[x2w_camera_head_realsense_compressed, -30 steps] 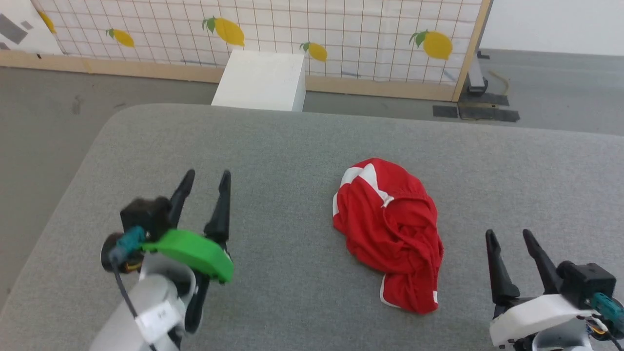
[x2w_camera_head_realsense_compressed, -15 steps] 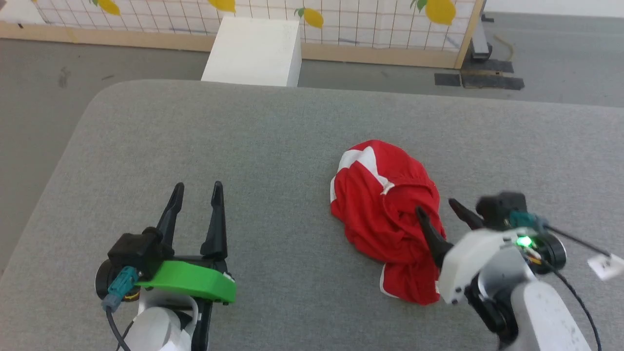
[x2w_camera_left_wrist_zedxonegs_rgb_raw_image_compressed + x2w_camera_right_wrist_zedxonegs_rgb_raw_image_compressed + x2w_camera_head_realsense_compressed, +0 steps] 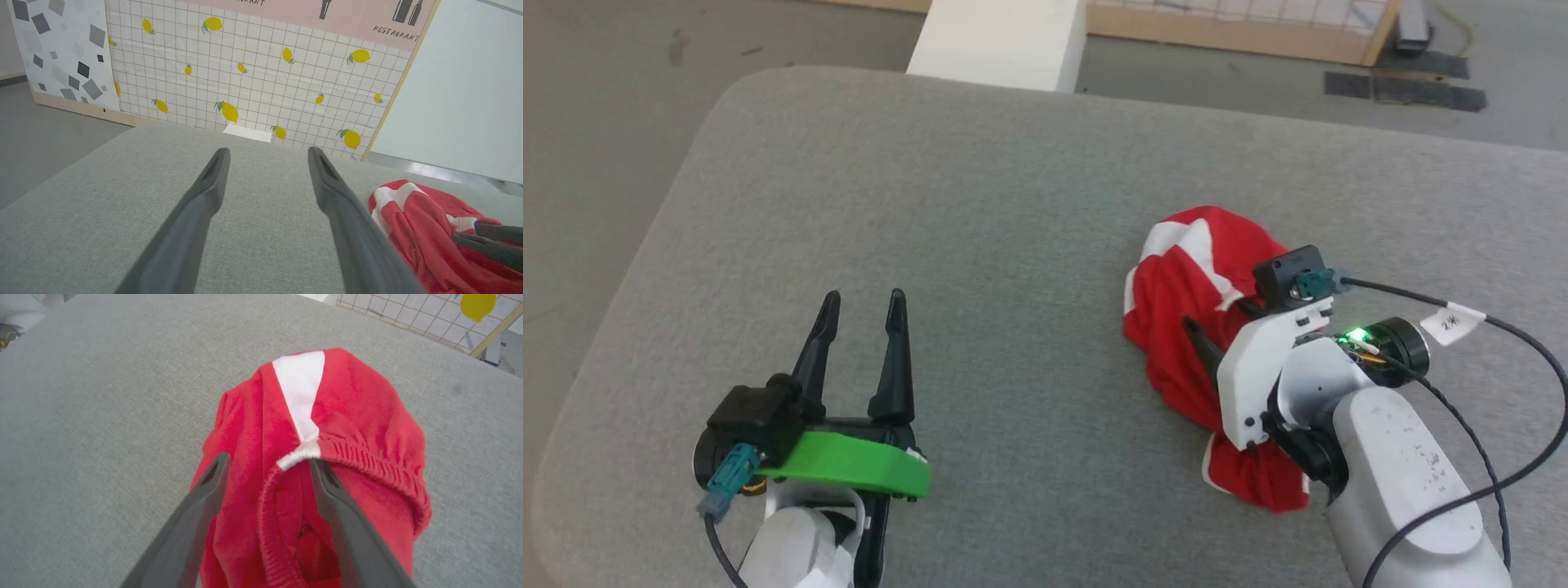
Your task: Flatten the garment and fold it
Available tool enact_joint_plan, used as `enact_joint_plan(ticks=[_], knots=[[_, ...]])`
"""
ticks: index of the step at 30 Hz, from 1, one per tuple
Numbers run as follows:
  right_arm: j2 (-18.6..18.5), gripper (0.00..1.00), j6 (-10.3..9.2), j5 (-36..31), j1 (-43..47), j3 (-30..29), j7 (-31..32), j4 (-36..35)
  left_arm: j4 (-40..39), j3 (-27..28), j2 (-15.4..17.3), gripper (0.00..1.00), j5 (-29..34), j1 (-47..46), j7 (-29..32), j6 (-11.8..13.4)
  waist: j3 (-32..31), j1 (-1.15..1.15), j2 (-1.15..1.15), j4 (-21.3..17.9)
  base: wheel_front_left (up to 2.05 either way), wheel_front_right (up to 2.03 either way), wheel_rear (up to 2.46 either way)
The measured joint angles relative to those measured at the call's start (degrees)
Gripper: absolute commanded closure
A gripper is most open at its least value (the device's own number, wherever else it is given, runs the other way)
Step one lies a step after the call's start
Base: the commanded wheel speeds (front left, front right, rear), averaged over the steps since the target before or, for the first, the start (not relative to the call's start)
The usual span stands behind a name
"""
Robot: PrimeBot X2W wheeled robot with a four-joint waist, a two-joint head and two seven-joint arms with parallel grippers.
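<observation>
The right gripper [image 3: 269,459] has advanced over the crumpled garment [image 3: 363,404], jaws apart.

Bright, even, diffuse light in all 3 views, prob. from overhead. No hard shadows, no glare. Head view is fairly sharp. The white block [image 3: 1001,37] at its top edge is nearly blown out, and a green LED [image 3: 1354,335] blooms slightly. The garment [image 3: 1176,278] is a very saturated red, w/ folds showing only as faint darker creases. Wrist views: fingers of left gripper [image 3: 268,150] & right gripper [image 3: 269,458] sit close to the lens and are soft-edged. Grid wall [image 3: 253,81] lines lean twd the frame edges. The right wrist view is slightly blurred overall.
</observation>
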Motion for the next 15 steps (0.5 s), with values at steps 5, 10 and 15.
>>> enact_joint_plan(ticks=[5,10,15], knots=[[0.0,0.08,0.00,-0.7,-1.2,-0.8,-0.1,2.3,0.2,0.9,-1.4,0.00,0.7,-0.1,0.0,-1.3,1.2,0.00,0.00,1.9,0.00,0.00,0.00],[0.0,1.00,0.00,-0.6,-2.1,-1.6,-1.1,2.6,0.5,1.9,-2.2,0.00,1.2,-0.1,0.0,-2.3,1.9,0.00,0.00,2.9,0.00,0.00,0.00],[0.0,1.00,0.00,0.3,-1.9,-2.6,-2.0,-0.4,1.1,2.4,-2.6,0.00,1.7,-0.1,0.0,-3.1,1.1,0.00,0.00,2.4,0.00,0.00,0.00]])
